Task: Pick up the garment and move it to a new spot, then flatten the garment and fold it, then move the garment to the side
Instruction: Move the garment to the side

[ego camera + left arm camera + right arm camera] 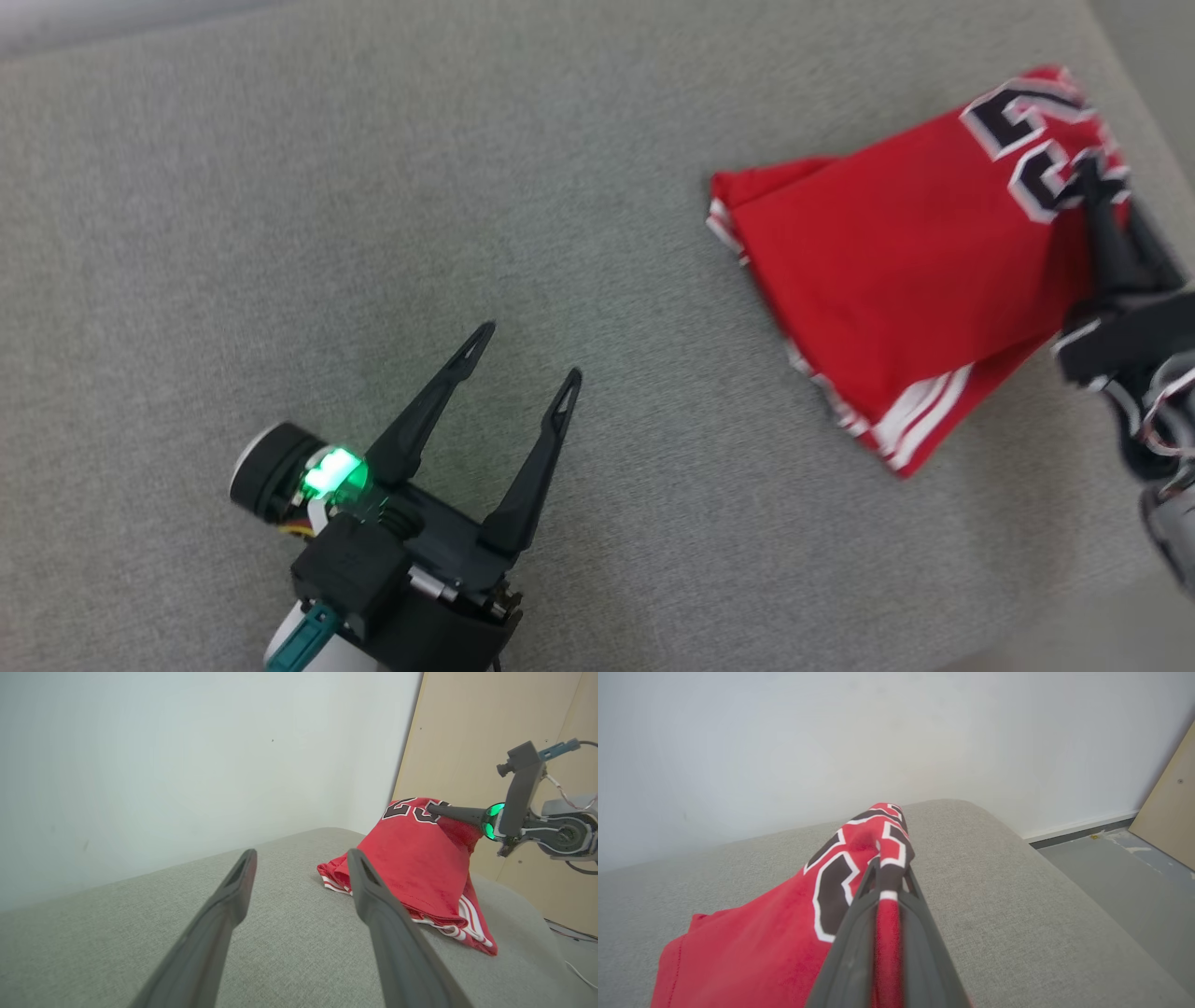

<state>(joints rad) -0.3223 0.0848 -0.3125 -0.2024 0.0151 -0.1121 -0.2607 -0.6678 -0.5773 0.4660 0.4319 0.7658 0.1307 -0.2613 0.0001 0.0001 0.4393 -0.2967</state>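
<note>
The red jersey [896, 280], hem striped white, tents at upper right, its black digits reading 23. The right hand [1094, 182] pinches its peak; the left hand [529, 352] gapes empty.

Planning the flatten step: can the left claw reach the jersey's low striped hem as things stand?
Probably yes. The left claw is open, and nothing stands between it and the jersey on the grey cushion. The right claw pinches the numbered end, raised, leaving the hem resting free.
</note>
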